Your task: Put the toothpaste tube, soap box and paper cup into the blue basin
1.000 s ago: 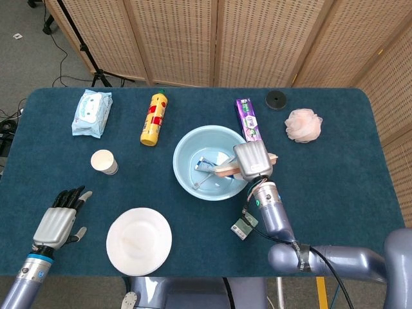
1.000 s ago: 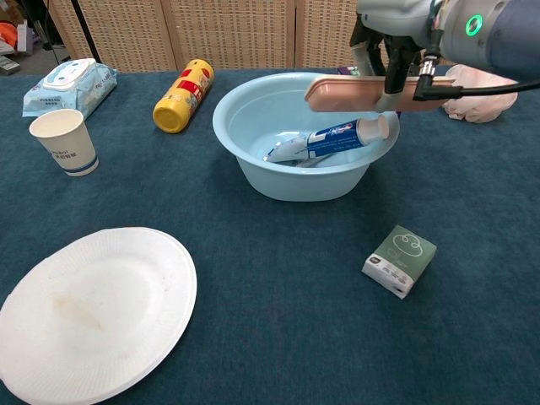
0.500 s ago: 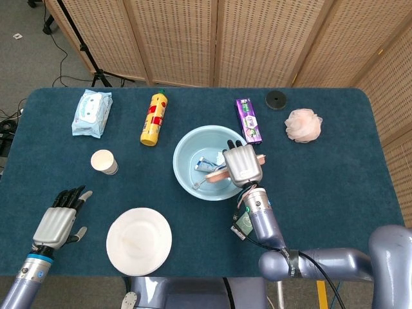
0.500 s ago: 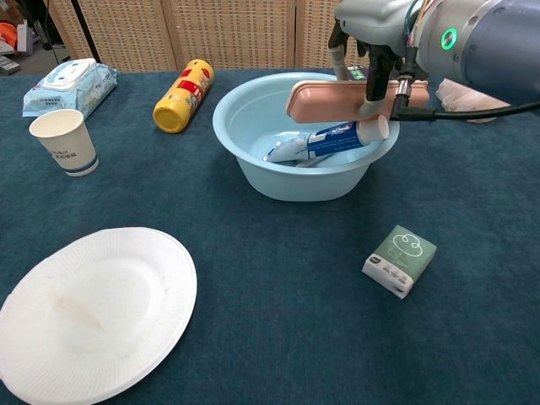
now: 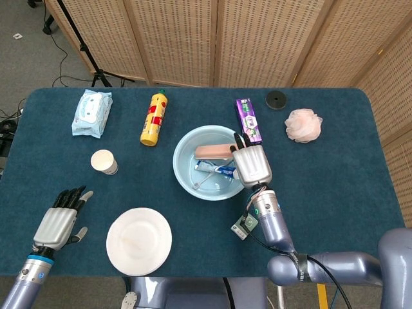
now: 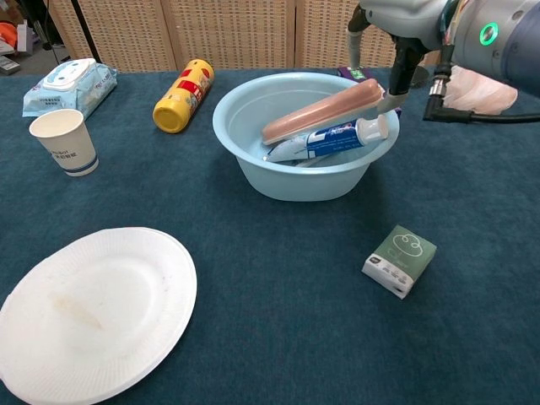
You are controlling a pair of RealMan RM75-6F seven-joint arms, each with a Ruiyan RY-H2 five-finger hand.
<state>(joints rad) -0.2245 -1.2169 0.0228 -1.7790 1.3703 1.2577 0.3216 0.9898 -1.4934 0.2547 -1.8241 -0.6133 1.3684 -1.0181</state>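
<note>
The blue basin [image 5: 187, 174] sits in the middle of the dark blue tabletop [image 5: 335, 174]. Inside it lies the toothpaste tube [image 6: 325, 140], with its white cap end resting up near the right rim. The pink soap box [image 6: 319, 110] is in the basin too, tilted, with one end low inside and the other end leaning up by the right rim, just above the toothpaste tube. The right hand [image 5: 252, 162] hangs over the right edge of the basin. Its dark fingers [image 5: 239, 141] point forward, just beside the high end of the soap box, and I cannot tell if they touch it. They look a little apart and hold nothing that I can see. The paper cup [image 6: 64, 141] stands upright on the left side of the tabletop, well apart from the basin and not in it yet. The left hand [image 5: 59, 222] is held above the near left corner with its fingers spread out and nothing in them. A white paper plate [image 6: 89, 308] lies flat near the front, between the left hand and the basin. A small green box [image 6: 399, 260] lies on the tabletop in front of the basin, to the right. At the back there is a pack of wet wipes [image 5: 92, 112], a yellow bottle [image 5: 154, 118] lying on its side, a purple box [image 5: 248, 119], a black round thing [image 5: 276, 100] and a pink bath puff [image 5: 303, 125].
</note>
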